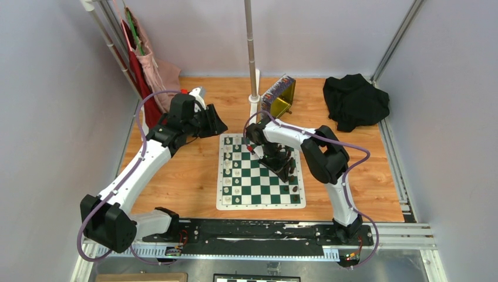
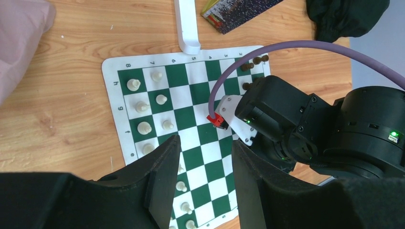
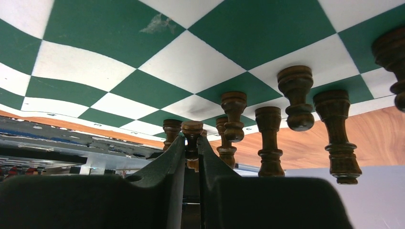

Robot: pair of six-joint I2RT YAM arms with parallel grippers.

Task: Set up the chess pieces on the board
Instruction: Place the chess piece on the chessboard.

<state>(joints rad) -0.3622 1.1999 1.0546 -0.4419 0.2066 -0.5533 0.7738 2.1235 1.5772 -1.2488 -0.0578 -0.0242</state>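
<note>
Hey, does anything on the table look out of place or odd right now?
The gold tin behind the board looks tipped up on its side rather than lying flat. One green square carries a pale smudge, seen from the right wrist. The dark pieces in view all stand upright.

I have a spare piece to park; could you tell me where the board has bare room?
The middle of the board is bare, between the cream pieces and the dark pieces; its right edge is crowded around the right gripper.
</note>
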